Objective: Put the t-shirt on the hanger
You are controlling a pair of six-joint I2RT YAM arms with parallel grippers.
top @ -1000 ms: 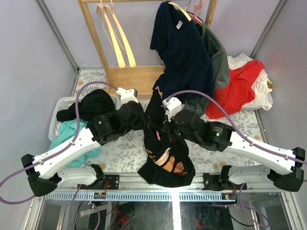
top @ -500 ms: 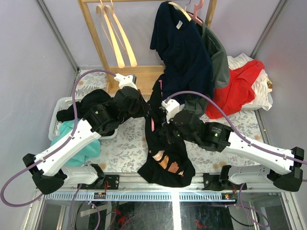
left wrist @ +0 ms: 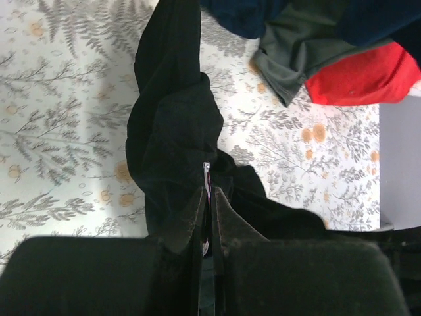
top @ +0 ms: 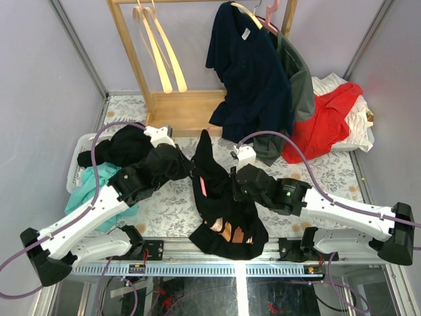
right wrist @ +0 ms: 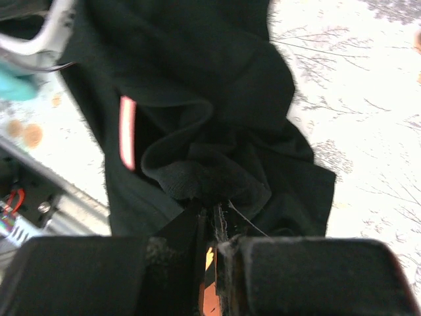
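Note:
The black t-shirt [top: 223, 214] hangs bunched between my two grippers, its lower part with the tan print lying at the table's near edge. My left gripper [top: 191, 172] is shut; a thin pink strip of the hanger [left wrist: 207, 176] shows between its fingers, with black cloth [left wrist: 171, 131] wrapped round it. A short pink piece of the hanger [top: 202, 188] shows through the shirt, also in the right wrist view [right wrist: 127, 131]. My right gripper [top: 232, 187] is shut on the shirt's ribbed collar edge [right wrist: 197, 178]. The rest of the hanger is hidden inside the shirt.
A wooden rack [top: 164, 105] stands at the back with cream hangers [top: 158, 46] and a navy t-shirt [top: 253, 72]. A red garment [top: 325, 122] lies at the back right. A white basket [top: 77, 155] with black and teal clothes sits at the left.
My right gripper has come down and toward the near edge with the shirt. The shirt's top has dropped and leans left. The pink tip that stuck out above it no longer shows.

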